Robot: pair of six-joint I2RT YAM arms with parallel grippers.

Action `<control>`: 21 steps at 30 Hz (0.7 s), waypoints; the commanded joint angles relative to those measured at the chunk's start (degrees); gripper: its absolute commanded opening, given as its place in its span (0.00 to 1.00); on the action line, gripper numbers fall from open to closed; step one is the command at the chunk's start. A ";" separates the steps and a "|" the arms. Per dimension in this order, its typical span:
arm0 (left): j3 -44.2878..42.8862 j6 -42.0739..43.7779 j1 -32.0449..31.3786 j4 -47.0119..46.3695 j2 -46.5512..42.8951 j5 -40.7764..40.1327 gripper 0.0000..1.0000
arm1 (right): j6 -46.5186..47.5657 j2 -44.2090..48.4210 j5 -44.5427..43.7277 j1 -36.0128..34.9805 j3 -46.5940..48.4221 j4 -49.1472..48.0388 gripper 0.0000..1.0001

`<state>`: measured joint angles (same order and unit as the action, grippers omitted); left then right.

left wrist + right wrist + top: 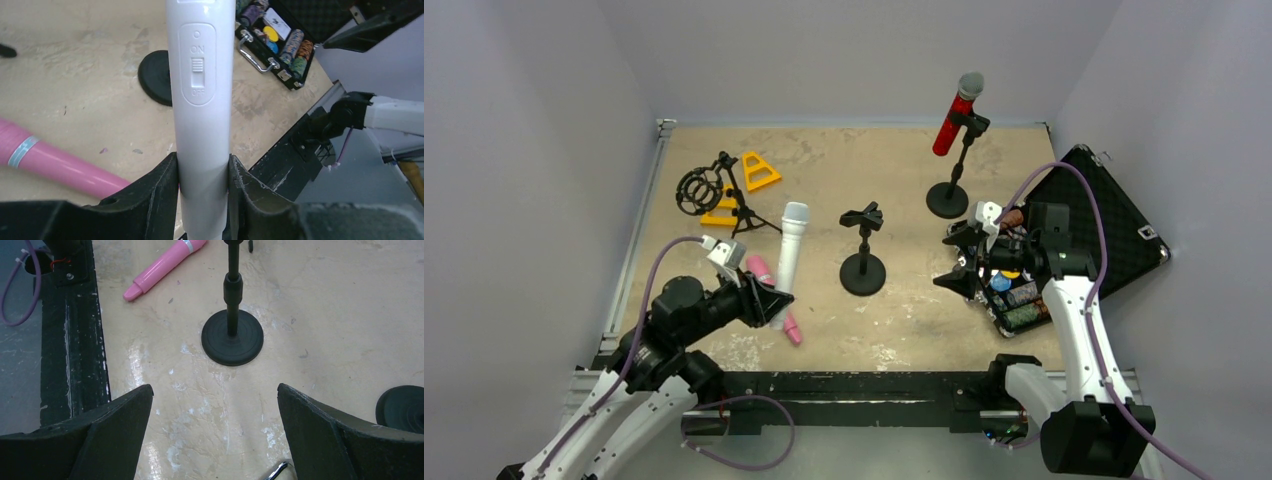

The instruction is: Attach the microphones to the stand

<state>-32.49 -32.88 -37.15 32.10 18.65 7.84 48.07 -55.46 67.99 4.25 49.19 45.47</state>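
Note:
My left gripper (pixel 770 304) (pixel 202 175) is shut on the lower body of the white microphone (pixel 790 250) (pixel 200 95). Its ON/OFF switch faces the wrist camera and its grey head points away over the table. The pink microphone (pixel 760 269) (pixel 50 161) (pixel 162 265) lies on the table just beside and under it. The glittery red microphone (pixel 952 118) sits clipped in the far stand (pixel 948 196). An empty black stand (pixel 863 255) (pixel 232 332) rises mid-table, its clip bare. My right gripper (pixel 965 262) (pixel 215 407) hangs open and empty to its right.
A black case (pixel 1114 225) (pixel 280 45) holding poker chips lies open at the right, under the right arm. A small tripod with a shock mount (pixel 714 192) and yellow triangular pieces (pixel 759 172) stand back left. A black rail (pixel 854 385) (pixel 70 340) runs along the near edge.

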 commanded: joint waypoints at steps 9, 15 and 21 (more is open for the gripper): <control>-3.18 8.49 0.19 -24.28 6.66 17.58 0.00 | 3.08 0.99 3.24 0.32 4.86 3.75 0.99; -4.70 9.29 0.12 -30.12 11.28 22.26 0.00 | 10.26 -1.39 3.46 0.32 12.13 14.05 0.99; -6.71 9.42 -0.32 -36.01 16.79 25.11 0.00 | 16.24 -6.22 7.33 -1.03 22.70 25.22 0.99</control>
<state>-35.44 -24.95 -37.15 4.99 32.93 29.19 58.72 -59.24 70.57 4.16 64.90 61.41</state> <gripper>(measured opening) 0.397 0.985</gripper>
